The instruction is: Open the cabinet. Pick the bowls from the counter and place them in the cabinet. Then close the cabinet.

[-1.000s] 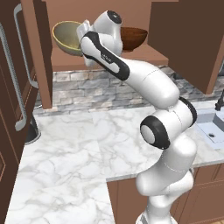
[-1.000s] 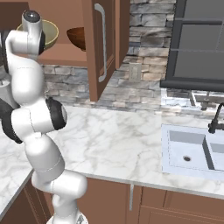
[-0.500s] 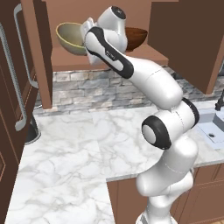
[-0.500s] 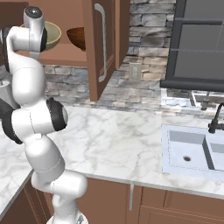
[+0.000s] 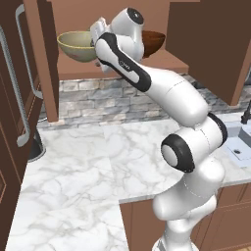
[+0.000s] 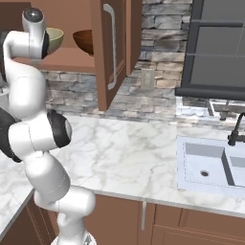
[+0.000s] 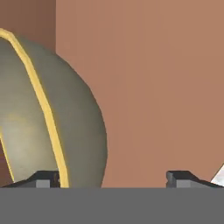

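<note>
pincer [image 7: 113,178]: spread wide, tips well apart in hand view, pinching nothing; up at the cabinet shelf right beside the pale bowl
pale bowl [image 5: 77,46]: on cabinet shelf, left side; its yellowish rim runs just by one tip [image 7: 41,179] in hand view, contact unclear
dark bowl [image 5: 153,42]: on same shelf, right of arm, upright, partly hidden by arm
cabinet [image 6: 62,60]: both doors open; right door [image 6: 115,48] swung out, silver bar handle showing
tabletop [image 5: 88,162]: white marble, grey veins
sink [image 6: 210,165]: set into tabletop, far right, dark faucet behind
arm [image 5: 162,93]: reaches up from base into cabinet opening
</note>
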Available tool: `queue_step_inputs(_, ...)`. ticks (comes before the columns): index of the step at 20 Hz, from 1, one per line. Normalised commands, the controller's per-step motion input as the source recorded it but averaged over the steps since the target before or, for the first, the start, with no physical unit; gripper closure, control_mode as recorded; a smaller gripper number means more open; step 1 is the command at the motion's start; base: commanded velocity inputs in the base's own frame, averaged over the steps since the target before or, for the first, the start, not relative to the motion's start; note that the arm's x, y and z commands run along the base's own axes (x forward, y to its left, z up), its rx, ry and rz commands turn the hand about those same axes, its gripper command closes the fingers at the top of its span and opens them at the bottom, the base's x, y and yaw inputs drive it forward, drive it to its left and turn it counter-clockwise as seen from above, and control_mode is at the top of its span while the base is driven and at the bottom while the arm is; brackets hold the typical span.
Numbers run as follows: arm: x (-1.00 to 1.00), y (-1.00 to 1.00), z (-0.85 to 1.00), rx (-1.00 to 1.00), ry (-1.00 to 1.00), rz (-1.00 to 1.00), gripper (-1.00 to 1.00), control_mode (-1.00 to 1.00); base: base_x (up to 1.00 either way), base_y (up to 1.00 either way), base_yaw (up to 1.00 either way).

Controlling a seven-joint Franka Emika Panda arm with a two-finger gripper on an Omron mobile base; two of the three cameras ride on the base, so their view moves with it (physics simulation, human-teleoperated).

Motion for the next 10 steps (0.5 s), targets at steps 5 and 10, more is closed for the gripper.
queue_step_inputs(5, -0.37, 0.0, 0.15, 0.02, -0.26, 0.0, -1.0, -1.0, 0.0, 0.0, 0.0)
queue_step_inputs(10, -0.24, 0.0, 0.26, 0.04, -0.28, 0.0, -1.0, -1.0, 0.0, 0.0, 0.0)
